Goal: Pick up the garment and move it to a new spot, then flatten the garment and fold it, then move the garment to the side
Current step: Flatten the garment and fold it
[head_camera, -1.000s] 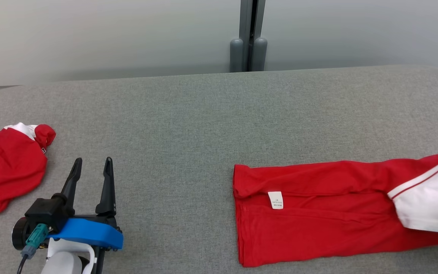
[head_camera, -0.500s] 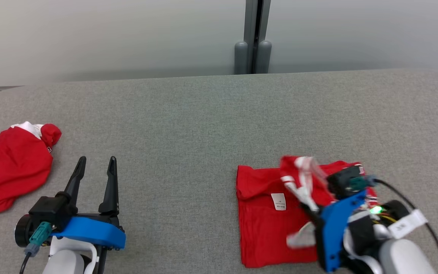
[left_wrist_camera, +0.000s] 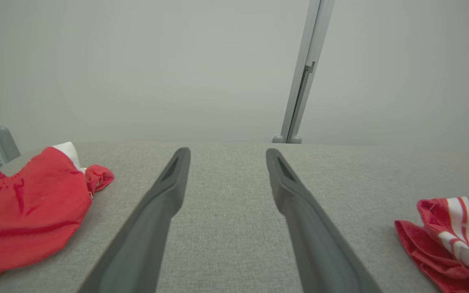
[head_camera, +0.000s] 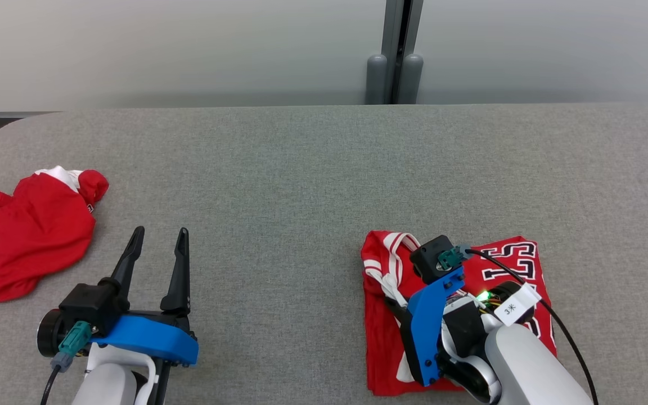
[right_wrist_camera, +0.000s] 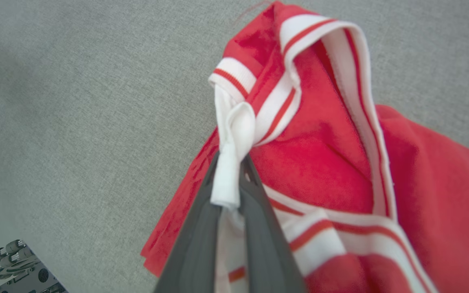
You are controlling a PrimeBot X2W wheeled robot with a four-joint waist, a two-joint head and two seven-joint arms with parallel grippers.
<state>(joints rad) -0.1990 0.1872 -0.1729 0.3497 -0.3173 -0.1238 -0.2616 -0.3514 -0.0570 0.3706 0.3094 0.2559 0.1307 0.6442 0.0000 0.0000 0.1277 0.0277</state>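
- At the far left a crumpled red garment lay bunched on the grey table, well apart from the work. It looked best left alone for this step.
- The left gripper hovered low over bare table with its fingers spread and nothing between them. In its wrist view the fingers pointed at empty cloth-covered surface. It could reasonably wait there, or press the near left corner if the fold began to slide.
- Right of centre, the jersey lay near the front edge as a roughly square red stack, its lettering facing up on the right half.
- The right gripper was pinching the jersey's white trim, with its fingers pressed together on a bunched strip by the striped neck or armhole band.
- The step in hand seemed to be laying the folded-over half down. Doing it well would mean lowering the trim until it touched the layer beneath, lining it up with the left edge, and only then letting go.
- Letting go while the strip was lifted risked it springing back and leaving a ridge.
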